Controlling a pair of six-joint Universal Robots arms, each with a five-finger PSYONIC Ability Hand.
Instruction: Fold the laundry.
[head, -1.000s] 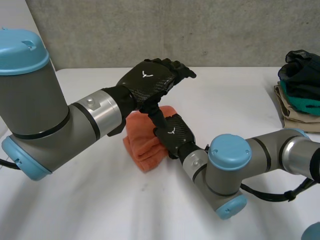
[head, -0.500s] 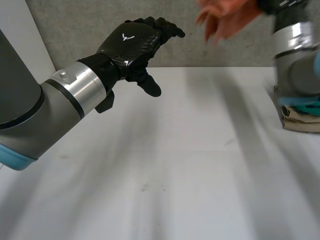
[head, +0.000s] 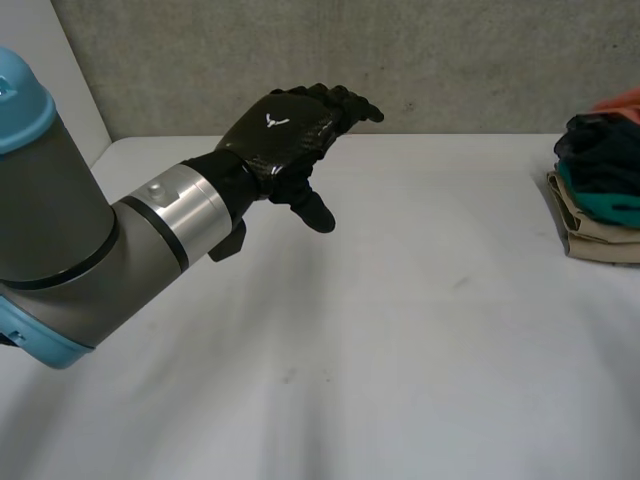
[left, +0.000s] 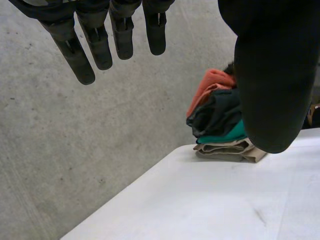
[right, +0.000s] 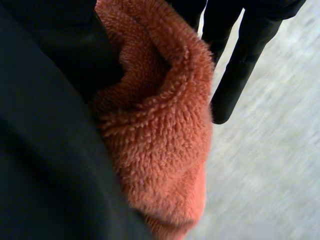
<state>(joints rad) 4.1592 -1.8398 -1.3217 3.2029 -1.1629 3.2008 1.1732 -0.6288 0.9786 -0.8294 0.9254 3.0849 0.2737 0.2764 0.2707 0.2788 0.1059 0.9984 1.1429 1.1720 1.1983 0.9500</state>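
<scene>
A: Towel (right: 160, 125), where?
B: Gripped in right hand (right: 45, 150), atop the stack (left: 225, 135) at tabletop (head: 400, 350) edge. Soft, light, probably floppy; best held by its folded edge
A: Left hand (head: 285, 140)?
B: Relaxed, empty, hovering

Fluffy orange towel (left: 212, 82), bunched, atop the stack (left: 222, 137) of dark, teal and beige folded clothes.

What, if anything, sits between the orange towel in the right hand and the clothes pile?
Nothing visible. The right hand grips the orange towel, which is at the top of the clothes pile. The left hand hovers open over the table, well clear.
</scene>
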